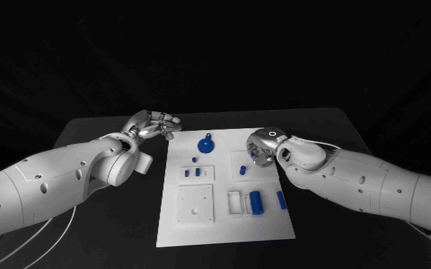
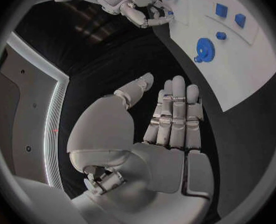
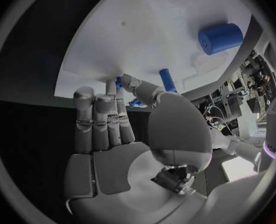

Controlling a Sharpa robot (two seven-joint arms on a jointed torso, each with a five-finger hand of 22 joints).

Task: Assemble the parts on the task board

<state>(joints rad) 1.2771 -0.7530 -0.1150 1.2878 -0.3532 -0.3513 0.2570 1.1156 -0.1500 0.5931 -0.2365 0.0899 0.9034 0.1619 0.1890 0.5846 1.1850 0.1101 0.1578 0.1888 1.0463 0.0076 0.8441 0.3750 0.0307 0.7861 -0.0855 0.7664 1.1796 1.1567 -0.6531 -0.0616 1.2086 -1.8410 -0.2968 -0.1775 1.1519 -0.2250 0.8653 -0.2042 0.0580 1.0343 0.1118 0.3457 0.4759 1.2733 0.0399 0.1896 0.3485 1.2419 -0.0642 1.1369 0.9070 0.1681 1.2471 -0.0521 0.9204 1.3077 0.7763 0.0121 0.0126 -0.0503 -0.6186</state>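
The task board (image 1: 184,235) was a white, matte rectangular plate lying flat in the middle of the black table (image 1: 108,231), its long axis running away from the robot. On its far half lay a blue gear (image 1: 205,146), a round toothed disc lying flat with a small tab on its far edge. Nearer, a pair of small blue blocks (image 1: 192,172) sat side by side in a raised white holder. Towards the right edge a short blue peg (image 1: 242,170) lay with its long axis running roughly along the board. In the near right part a blue cylinder (image 1: 256,202) rested beside a narrow blue bar (image 1: 281,200), both lying along the board's length. A square white plate (image 1: 195,204) with small holes sat in the near left part.

The left hand (image 1: 154,124) hovered over the table just beside the board's far left corner, silver fingers curled in; in the left wrist view its fingers (image 2: 175,115) lay straight together and nothing was in them. The right hand (image 1: 263,147) was over the board's right edge, near the peg. In the right wrist view its fingers (image 3: 100,122) stood straight with the thumb tip against a fingertip, pinching a small blue piece, and the palm bare, though whether a fingertip touched the board could not be told from that angle.
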